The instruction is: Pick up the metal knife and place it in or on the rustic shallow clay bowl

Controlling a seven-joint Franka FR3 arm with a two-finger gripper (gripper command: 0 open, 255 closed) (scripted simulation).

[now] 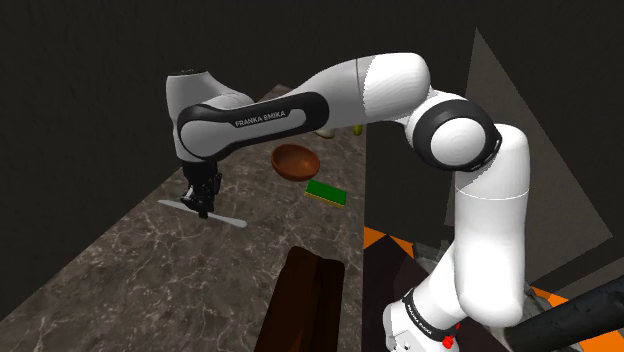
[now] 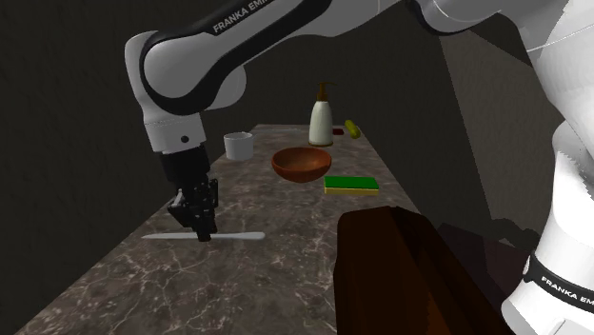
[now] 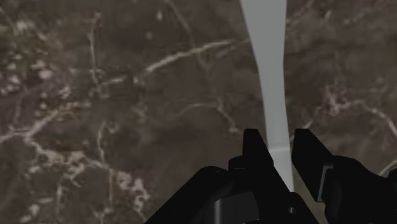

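A pale grey knife [image 1: 231, 221] lies flat on the dark marbled counter [image 1: 130, 270]. My black gripper [image 1: 204, 212] stands straight down over its middle. In the wrist view the two fingers stand on both sides of the knife [image 3: 270, 76] with gaps between, so the gripper [image 3: 283, 149] is not yet shut on it. The second exterior view has the gripper [image 2: 203, 235] at counter level, with the knife [image 2: 243, 235] sticking out on both sides. The brown shallow bowl [image 1: 297, 161] sits further back on the counter, apart from the gripper; it is the bowl [image 2: 302, 163] right of the arm.
A green and yellow sponge [image 2: 350, 185] lies just beside the bowl. Behind stand a white cup [image 2: 238, 146], a pale bottle [image 2: 321, 119] and a small yellow thing [image 2: 353, 128]. A dark brown block [image 2: 409, 276] rises at the counter's near edge.
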